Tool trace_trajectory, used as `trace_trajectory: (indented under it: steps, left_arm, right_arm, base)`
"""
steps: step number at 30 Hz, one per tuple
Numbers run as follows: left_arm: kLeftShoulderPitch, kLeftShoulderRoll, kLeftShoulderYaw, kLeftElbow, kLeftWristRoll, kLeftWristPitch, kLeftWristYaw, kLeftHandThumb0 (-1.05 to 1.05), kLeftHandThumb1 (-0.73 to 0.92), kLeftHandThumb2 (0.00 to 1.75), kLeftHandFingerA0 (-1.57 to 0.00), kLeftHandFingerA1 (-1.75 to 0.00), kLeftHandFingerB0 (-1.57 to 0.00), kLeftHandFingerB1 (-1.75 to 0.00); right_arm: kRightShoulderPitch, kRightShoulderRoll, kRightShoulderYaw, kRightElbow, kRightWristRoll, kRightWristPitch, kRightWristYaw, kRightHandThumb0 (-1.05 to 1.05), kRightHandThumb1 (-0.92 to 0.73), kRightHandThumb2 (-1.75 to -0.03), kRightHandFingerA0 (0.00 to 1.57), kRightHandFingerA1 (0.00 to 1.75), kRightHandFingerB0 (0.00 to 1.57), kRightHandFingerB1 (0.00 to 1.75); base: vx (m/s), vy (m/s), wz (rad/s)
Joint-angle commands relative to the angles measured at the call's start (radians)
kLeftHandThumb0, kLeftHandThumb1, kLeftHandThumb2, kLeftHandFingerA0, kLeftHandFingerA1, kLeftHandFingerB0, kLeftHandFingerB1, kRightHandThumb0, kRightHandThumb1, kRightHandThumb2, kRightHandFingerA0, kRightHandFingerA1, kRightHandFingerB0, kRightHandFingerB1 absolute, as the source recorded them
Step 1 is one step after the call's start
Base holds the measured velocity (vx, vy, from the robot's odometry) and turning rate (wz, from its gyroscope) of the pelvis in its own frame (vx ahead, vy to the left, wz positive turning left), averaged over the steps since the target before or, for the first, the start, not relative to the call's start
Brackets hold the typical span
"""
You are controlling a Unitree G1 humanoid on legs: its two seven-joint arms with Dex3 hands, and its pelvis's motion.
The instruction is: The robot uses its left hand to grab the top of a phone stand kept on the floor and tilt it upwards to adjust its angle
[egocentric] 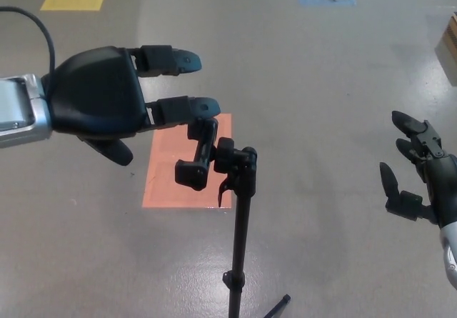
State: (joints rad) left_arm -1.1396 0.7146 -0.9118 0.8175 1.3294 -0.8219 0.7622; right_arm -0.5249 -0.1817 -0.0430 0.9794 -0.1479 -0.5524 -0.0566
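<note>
Phone stand (240, 218) rises from floor (321, 103), clamp head (201, 153) at top over orange patch (163, 166). Right hand (418, 179) idle, fingers spread, empty. Left hand (114, 100) wide open, empty, lower fingertip just over clamp. Step: approach, pre-grasp. Next: lower, close on clamp, tilt up.

Left hand (107, 103) spread, palm down, fingertips just above phone stand (214, 157) clamp top. Right hand (418, 171) spread, empty, well right of stand.
</note>
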Motion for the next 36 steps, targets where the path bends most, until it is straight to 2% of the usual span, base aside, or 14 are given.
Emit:
trace_trajectory:
  steps: [1,2,4,11,12,14,24,27,28,29,32,33,35,36]
  left_arm:
    - [0.023,0.005,0.012,0.005,-0.012,-0.004,-0.023,-0.81,0.56,0.95,-0.09,-0.27,0.0,-0.2]
    - [0.027,0.002,0.011,0.008,-0.011,-0.004,-0.017,-0.83,0.7,0.61,-0.11,-0.25,0.0,-0.22]
    - [0.034,-0.001,0.01,0.006,-0.009,-0.001,-0.01,-0.79,0.53,0.93,-0.09,-0.3,0.0,-0.21]
    - [0.058,-0.007,0.003,0.004,0.002,0.009,0.0,-0.83,0.68,0.61,-0.11,-0.25,0.0,-0.21]
    - [0.061,-0.011,-0.001,0.013,0.002,0.005,-0.002,-0.91,0.6,0.96,-0.12,-0.23,-0.01,-0.11]
    - [0.067,-0.019,-0.009,0.026,0.009,0.008,0.007,-0.86,0.7,0.62,-0.11,-0.25,0.0,-0.23]
    - [0.094,-0.023,-0.036,0.037,0.019,0.009,0.003,-0.96,0.64,0.96,-0.08,-0.18,0.0,-0.08]
    - [0.106,-0.029,-0.037,0.046,0.012,0.005,0.019,-0.84,0.68,0.61,-0.11,-0.25,0.0,-0.23]
    - [0.111,-0.032,-0.041,0.049,0.016,0.01,0.02,-0.84,0.68,0.61,-0.11,-0.25,0.0,-0.23]
    - [0.112,-0.034,-0.044,0.056,0.017,0.007,0.029,-0.82,0.65,0.6,-0.13,-0.26,-0.01,-0.25]
    - [0.108,-0.038,-0.05,0.067,0.021,0.007,0.05,-0.81,0.52,0.91,-0.11,-0.31,-0.01,-0.22]
    - [0.106,-0.041,-0.055,0.074,0.024,0.011,0.056,-0.83,0.66,0.6,-0.13,-0.26,-0.01,-0.25]
    - [0.103,-0.047,-0.06,0.088,0.023,0.006,0.066,-0.83,0.54,0.91,-0.11,-0.31,-0.02,-0.21]
    - [0.101,-0.048,-0.063,0.091,0.024,0.005,0.069,-0.85,0.55,0.91,-0.11,-0.32,-0.02,-0.21]
  right_arm:
    - [-0.016,-0.016,-0.001,0.0,0.006,0.001,-0.001,-0.63,-0.86,-0.65,0.24,0.33,0.14,0.28]
    - [-0.016,-0.017,-0.001,-0.002,0.005,0.002,-0.003,-0.63,-0.86,-0.65,0.24,0.33,0.14,0.28]
    - [-0.016,-0.018,-0.002,-0.003,0.006,-0.001,-0.002,-0.63,-0.85,-0.65,0.24,0.33,0.14,0.28]
    - [-0.017,-0.017,-0.004,-0.003,0.011,0.0,0.005,-0.63,-0.85,-0.65,0.24,0.33,0.14,0.28]
    - [-0.018,-0.017,-0.004,-0.002,0.011,0.001,0.006,-0.34,-0.58,-1.11,0.01,0.46,0.01,0.47]
    - [-0.023,-0.019,-0.004,0.002,0.009,0.004,0.004,-0.33,-0.58,-1.11,0.01,0.46,0.01,0.47]
    - [-0.031,-0.018,-0.003,0.009,0.007,0.001,0.003,-0.34,-0.57,-1.1,0.01,0.47,0.01,0.47]
    - [-0.031,-0.018,-0.001,0.008,0.004,0.003,-0.001,-0.34,-0.57,-1.1,0.01,0.46,0.01,0.47]
    - [-0.031,-0.017,-0.001,0.01,0.004,0.003,0.0,-0.64,-0.86,-0.65,0.24,0.33,0.14,0.28]
    - [-0.033,-0.016,-0.001,0.009,0.005,0.005,0.001,-0.34,-0.57,-1.1,0.01,0.47,0.01,0.47]
    - [-0.037,-0.014,-0.001,0.007,0.007,0.008,0.003,-0.64,-0.86,-0.65,0.24,0.33,0.14,0.27]
    - [-0.038,-0.014,-0.001,0.008,0.006,0.008,0.001,-0.63,-0.86,-0.65,0.24,0.33,0.15,0.27]
    - [-0.04,-0.015,-0.001,0.007,0.006,0.011,0.001,-0.33,-0.57,-1.1,0.01,0.47,0.01,0.47]
    - [-0.041,-0.015,-0.001,0.006,0.006,0.012,0.0,-0.64,-0.86,-0.65,0.24,0.33,0.14,0.27]
  base:
    - [0.0,0.0,0.0]
    - [0.0,0.0,0.0]
    - [0.0,0.0,0.0]
    - [0.0,0.0,0.0]
    - [0.0,0.0,0.0]
    - [0.0,0.0,0.0]
    - [0.0,0.0,0.0]
    - [0.0,0.0,0.0]
    - [0.0,0.0,0.0]
    - [0.0,0.0,0.0]
    - [0.0,0.0,0.0]
    - [0.0,0.0,0.0]
    - [0.0,0.0,0.0]
    - [0.0,0.0,0.0]
